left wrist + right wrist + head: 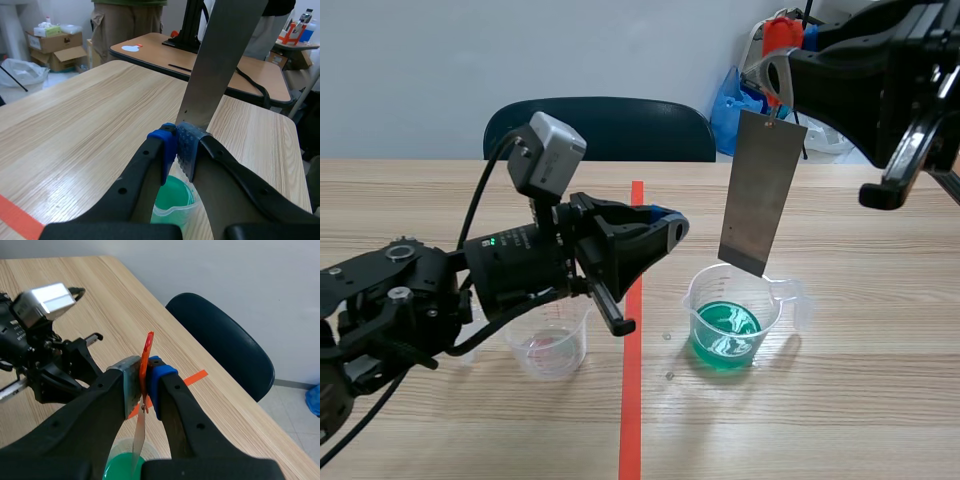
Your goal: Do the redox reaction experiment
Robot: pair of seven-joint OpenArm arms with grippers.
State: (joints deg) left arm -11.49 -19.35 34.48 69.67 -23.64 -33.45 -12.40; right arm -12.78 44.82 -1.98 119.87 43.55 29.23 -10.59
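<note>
Right gripper (145, 385) jaws clamp the metal strip (760, 195), left gripper (668, 226) jaws closed empty; lower strip plumb into the green beaker (728, 322), keeping off its rim.

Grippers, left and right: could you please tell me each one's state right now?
Left gripper: closed, holding nothing.
Right gripper: closed on the metal plate.

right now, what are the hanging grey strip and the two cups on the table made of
The strip: probably sheet metal; flat, thin, dull grey with a faint sheen. The green-liquid cup: likely clear plastic; see-through wall, moulded spout, glass not ruled out. The other cup: same see-through look, likely plastic too.
</note>
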